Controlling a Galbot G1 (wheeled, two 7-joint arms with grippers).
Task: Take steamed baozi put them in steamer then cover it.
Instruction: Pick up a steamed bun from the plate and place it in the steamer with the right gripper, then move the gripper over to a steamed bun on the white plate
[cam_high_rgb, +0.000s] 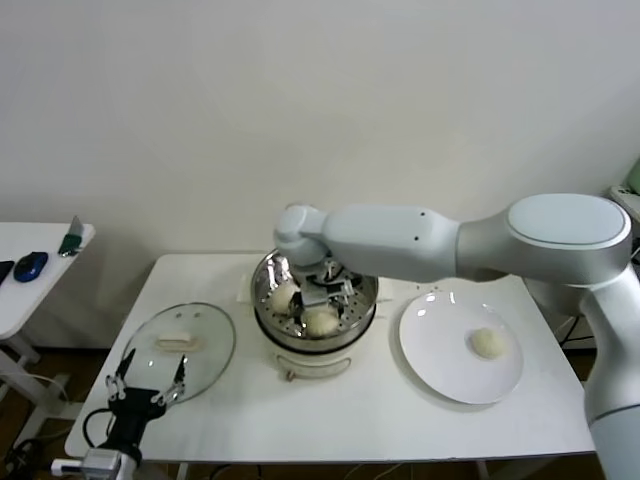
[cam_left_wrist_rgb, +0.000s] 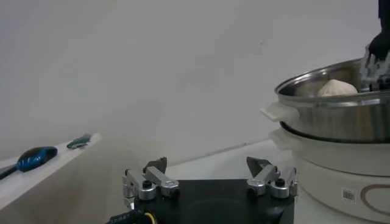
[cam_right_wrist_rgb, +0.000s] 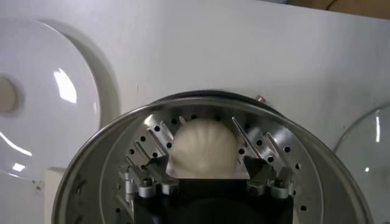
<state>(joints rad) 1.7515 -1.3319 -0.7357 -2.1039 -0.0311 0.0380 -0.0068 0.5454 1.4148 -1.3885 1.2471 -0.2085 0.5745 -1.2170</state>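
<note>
White table (cam_high_rgb: 350, 420) against plain wall (cam_high_rgb: 300, 100); side table (cam_high_rgb: 25, 285) left.

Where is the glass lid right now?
In the head view the glass lid lies flat on the table's left side, beside the steamer and not on it, just ahead of the left tool.

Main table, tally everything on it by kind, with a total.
Steamed baozi: 3, two in the steamer, one on the plate
Steamer: 1
White plate: 1
Glass lid: 1
Total: 6
</note>
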